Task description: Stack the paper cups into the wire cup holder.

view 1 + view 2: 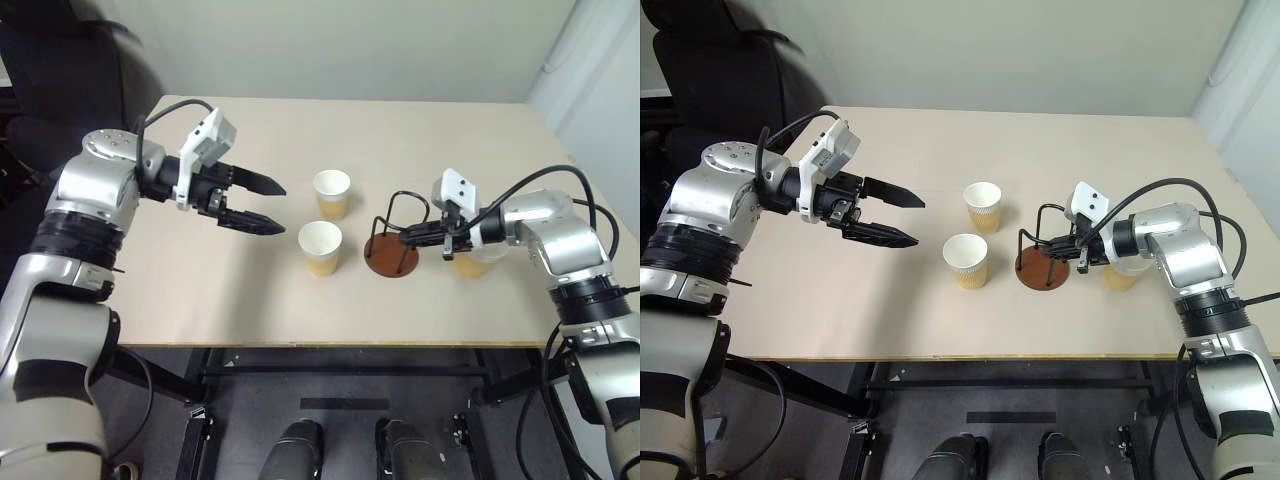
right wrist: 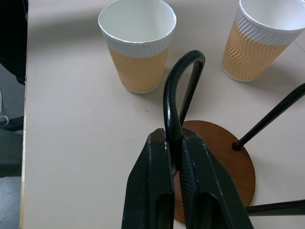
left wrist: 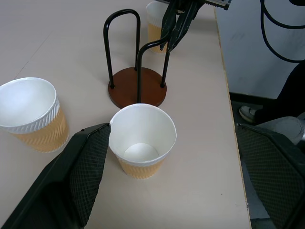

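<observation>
Three paper cups (image 1: 331,192), one wire cup holder (image 1: 392,245), right end effector (image 2: 174,152) clamping its loop, left end effector (image 1: 268,205) apart.

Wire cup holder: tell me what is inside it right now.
Nothing: the wire cup holder stands empty, its brown base bare. The right gripper is shut on one wire loop. All three paper cups stand outside it, on the table.

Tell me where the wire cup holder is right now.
In the head views the wire cup holder stands upright on the table right of centre, just right of the nearer paper cup, with the right hand shut on one wire loop.
</observation>
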Available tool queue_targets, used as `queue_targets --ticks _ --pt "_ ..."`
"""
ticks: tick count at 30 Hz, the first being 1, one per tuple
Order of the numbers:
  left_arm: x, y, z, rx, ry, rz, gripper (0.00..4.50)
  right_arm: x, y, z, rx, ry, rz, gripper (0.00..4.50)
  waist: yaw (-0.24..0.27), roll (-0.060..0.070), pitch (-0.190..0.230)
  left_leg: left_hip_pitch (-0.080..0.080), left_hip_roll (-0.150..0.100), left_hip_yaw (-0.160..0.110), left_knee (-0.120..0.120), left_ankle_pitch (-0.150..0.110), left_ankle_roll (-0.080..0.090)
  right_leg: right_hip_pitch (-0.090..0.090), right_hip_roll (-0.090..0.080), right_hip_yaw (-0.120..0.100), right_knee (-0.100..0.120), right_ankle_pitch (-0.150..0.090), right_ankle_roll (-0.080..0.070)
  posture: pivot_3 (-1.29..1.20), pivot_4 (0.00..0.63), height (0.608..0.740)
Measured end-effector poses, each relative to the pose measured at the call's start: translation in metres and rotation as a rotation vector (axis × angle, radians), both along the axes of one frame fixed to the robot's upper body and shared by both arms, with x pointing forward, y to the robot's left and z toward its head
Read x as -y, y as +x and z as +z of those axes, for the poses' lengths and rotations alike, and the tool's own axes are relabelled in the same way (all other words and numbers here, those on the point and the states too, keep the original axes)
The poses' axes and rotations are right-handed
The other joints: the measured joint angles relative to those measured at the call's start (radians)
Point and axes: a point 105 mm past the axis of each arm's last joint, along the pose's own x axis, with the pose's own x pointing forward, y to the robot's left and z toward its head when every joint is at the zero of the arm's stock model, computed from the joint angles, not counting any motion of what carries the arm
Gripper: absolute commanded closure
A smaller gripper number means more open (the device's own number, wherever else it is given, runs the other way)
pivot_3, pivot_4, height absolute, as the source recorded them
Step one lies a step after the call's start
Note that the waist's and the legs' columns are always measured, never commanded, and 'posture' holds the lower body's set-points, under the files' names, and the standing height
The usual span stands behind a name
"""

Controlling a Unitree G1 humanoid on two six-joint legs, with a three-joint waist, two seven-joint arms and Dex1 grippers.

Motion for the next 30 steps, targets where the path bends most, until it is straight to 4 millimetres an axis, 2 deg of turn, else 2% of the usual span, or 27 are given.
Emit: queue_targets --ticks 1,4,11,21,27,30 --pt "0.0 0.0 0.0 0.0 0.0 0.0 0.0 0.0 0.0 0.0 0.005 -0.003 -0.003 4.48 0.0 0.0 0.0 0.0 0.0 0.0 0.0 0.0 0.0 0.0 0.0 0.0 0.0 0.0 0.0 0.0 0.15 0.74" --pt "0.0 0.0 0.0 0.0 0.0 0.0 0.0 0.002 0.002 -0.001 0.011 -0.016 -0.013 3.72 0.0 0.0 0.0 0.0 0.0 0.0 0.0 0.0 0.0 0.0 0.0 0.0 0.0 0.0 0.0 0.0 0.15 0.74" --pt "0.001 0.0 0.0 0.0 -0.001 -0.003 0.0 0.007 0.003 -0.005 -0.001 -0.031 -0.034 1.33 0.0 0.0 0.0 0.0 0.0 0.0 -0.002 0.0 0.0 -0.001 0.0 0.0 -0.001 0.0 0.0 0.0 0.15 0.74" --pt "0.003 0.0 -0.001 -0.003 -0.006 -0.009 0.0 0.013 0.001 -0.003 -0.018 -0.027 -0.066 1.33 0.002 0.0 0.0 0.0 0.0 0.0 -0.002 0.0 0.0 -0.001 0.0 0.0 -0.001 0.0 0.0 0.0 0.15 0.74" --pt "0.009 0.003 -0.005 -0.021 -0.021 -0.019 0.0 0.018 -0.006 0.017 -0.005 0.028 -0.088 1.33 0.003 0.0 0.0 0.0 0.0 0.0 -0.002 0.0 -0.001 -0.001 0.0 0.0 -0.001 0.0 0.0 0.0 0.15 0.74" --pt "0.012 0.009 -0.005 -0.008 -0.027 -0.006 0.0 0.029 -0.008 0.031 0.015 0.043 -0.121 1.33 0.007 0.0 0.0 0.0 0.0 0.0 -0.002 0.0 -0.001 0.0 0.0 0.0 -0.001 0.0 0.0 0.0 0.15 0.74"
